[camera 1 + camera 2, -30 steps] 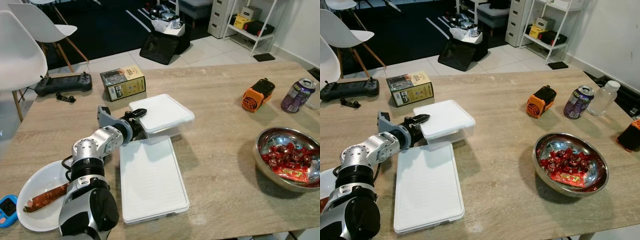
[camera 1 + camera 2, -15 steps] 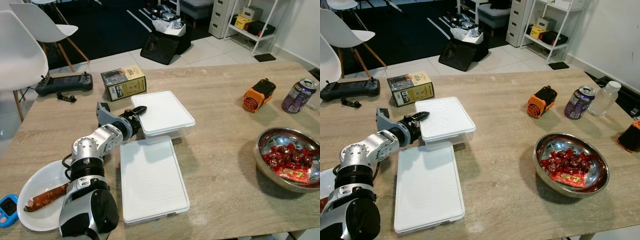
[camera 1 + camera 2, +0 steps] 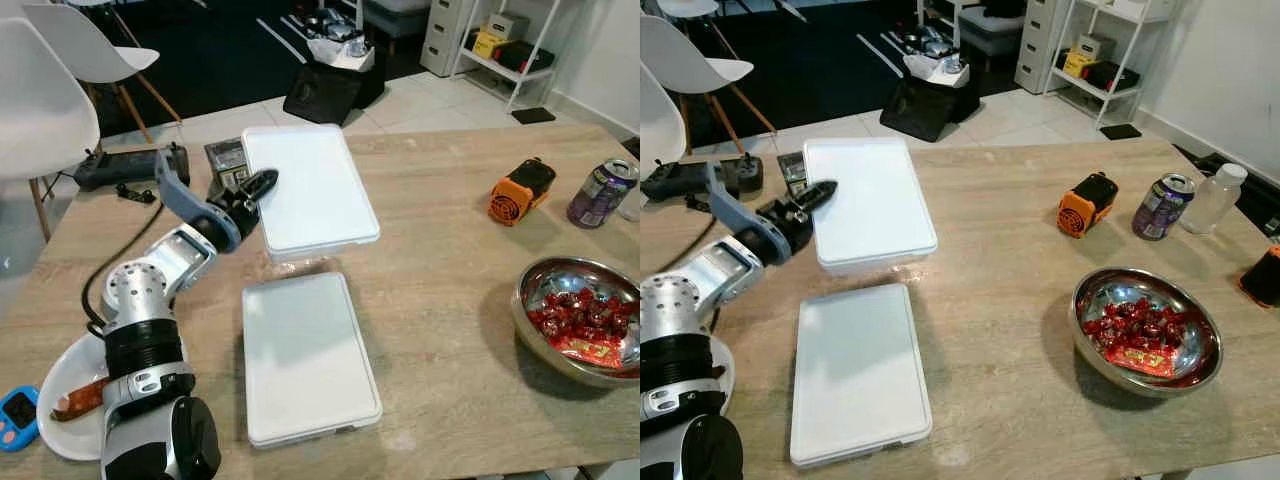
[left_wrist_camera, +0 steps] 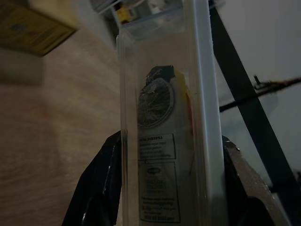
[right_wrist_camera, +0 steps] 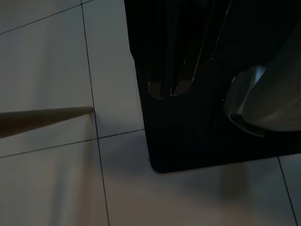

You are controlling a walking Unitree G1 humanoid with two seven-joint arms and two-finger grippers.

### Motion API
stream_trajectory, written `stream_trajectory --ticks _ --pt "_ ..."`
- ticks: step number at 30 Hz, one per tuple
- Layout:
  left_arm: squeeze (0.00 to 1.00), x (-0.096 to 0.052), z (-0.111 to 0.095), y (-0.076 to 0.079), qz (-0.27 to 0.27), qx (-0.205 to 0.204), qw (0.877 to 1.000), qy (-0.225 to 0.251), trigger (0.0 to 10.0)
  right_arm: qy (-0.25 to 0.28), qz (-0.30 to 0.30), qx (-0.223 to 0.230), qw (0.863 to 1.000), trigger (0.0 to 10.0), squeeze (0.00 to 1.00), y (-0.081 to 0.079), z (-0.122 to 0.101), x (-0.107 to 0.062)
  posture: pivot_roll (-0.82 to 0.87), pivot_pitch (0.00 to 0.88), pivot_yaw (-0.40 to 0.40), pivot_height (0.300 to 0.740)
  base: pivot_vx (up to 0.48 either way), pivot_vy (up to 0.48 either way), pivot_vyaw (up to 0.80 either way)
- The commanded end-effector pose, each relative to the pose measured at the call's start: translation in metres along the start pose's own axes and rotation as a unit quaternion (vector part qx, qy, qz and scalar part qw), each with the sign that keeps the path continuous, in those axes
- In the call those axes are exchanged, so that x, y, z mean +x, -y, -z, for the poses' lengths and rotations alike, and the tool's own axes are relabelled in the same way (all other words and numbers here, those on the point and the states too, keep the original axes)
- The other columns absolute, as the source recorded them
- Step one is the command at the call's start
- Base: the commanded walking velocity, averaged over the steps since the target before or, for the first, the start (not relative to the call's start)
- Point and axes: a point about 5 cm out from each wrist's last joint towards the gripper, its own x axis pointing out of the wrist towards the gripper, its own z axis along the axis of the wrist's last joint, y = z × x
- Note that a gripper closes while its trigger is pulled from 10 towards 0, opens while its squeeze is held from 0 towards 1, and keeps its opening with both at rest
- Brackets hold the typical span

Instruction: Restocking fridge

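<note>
Nearest, a flat white container (image 3: 308, 355) lies on the table (image 3: 450, 250). Beyond it the left gripper (image 3: 250, 192) is clamped on the edge of a lidded box (image 3: 308, 188), holding it above the table. Its contents look like a packet, dimly seen. Next: tilt it up over the table.

Silver left arm (image 3: 150, 300), black cable, black-fingered end effector (image 3: 250, 190)

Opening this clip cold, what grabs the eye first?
The left gripper holds a white-lidded clear container lifted above the wooden table, its fingers clamped on the container's edge. Directly below lies a second white container, and at the table's right edge sits a steel bowl of red-wrapped sweets.
</note>
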Motion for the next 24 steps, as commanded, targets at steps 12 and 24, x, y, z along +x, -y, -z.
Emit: stream_trajectory --ticks 12,24 --pt "0.0 -0.018 0.025 0.054 0.103 0.133 0.986 -0.007 10.0 0.01 -0.003 0.018 1.0 10.0 0.0 -0.005 0.0 -0.001 -0.02 0.108 -0.018 0.74 0.0 0.0 0.0" --pt "0.0 -0.023 0.025 0.032 -0.016 0.1 0.994 0.044 10.0 0.1 0.025 0.072 0.992 10.0 0.0 0.005 -0.038 0.006 -0.02 0.087 -0.024 0.74 0.0 0.0 0.0"
